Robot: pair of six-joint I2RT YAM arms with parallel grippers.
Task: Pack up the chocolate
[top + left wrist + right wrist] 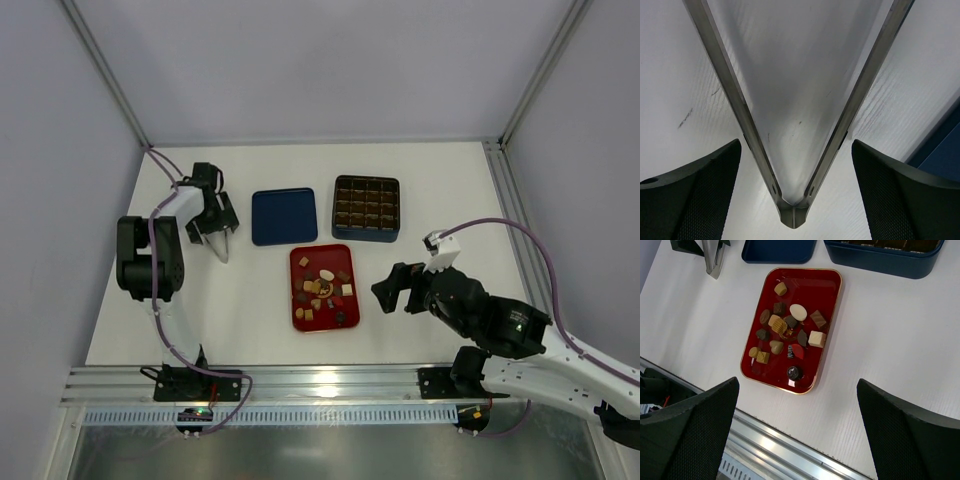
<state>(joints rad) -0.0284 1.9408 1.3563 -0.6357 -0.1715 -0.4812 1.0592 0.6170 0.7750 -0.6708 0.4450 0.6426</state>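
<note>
- Nearest the overhead camera is the aluminium rail (330, 385) at the 6 o'clock edge of the white table (440, 200), with both arm bases bolted to it.
- The left gripper (214, 228) sits at about 10 o'clock from the red tray. Its fingers (700, 195) are spread wide on either side of a pair of metal tongs (221, 248).
- The tongs are splayed open in a V, with the hinge toward the rail. Each fingertip is just beside a tong arm; I cannot tell whether they touch.
- A dark blue lid (284, 216) lies flat at 11 o'clock from the tray, just beside the box.
- The red tray (827, 290) lies in the middle of the table, near the rail.
- The chocolate (798, 312) is all on this tray: loose dark brown, tan and cream pieces, with one round black piece at the 6 o'clock end.
- The dark blue box (366, 237), with its grid of brown cells, stands at 1 o'clock from the tray, close to it but apart.
- The right gripper (388, 282) hangs at 3 o'clock from the tray. Its fingers are wide apart and hold nothing.
</note>
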